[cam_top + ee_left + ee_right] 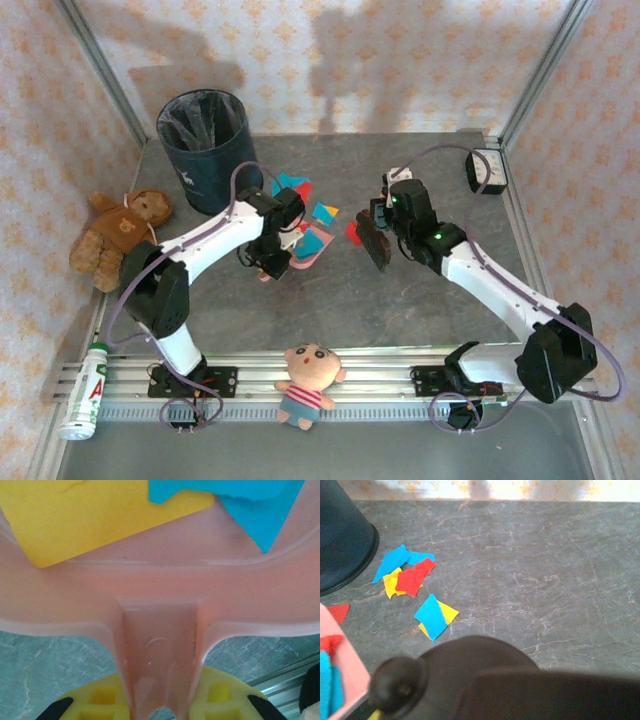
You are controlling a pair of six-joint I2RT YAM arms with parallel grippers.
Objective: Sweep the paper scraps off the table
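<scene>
Top external — arms bent inward; left fingers [97, 700] clamp dustpan [312, 243], right fingers [381, 216] — seemingly — brush [375, 248].

Scraps [410, 575] are showing up red, blue and yellow, table [545, 555] is looking mottled dark grey, dustpan [160, 580] is glowing pink, brush [470, 670] is looking black, far-left bin [205, 150] is reading navy, walls [400, 60] are sporting an orange flower print.

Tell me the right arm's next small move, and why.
Probably reach the brush in the right gripper past the blue and yellow scraps and draw them toward the pink dustpan. They lie loose on the table near the bin, while the dustpan, held by the left gripper, already carries some.
</scene>
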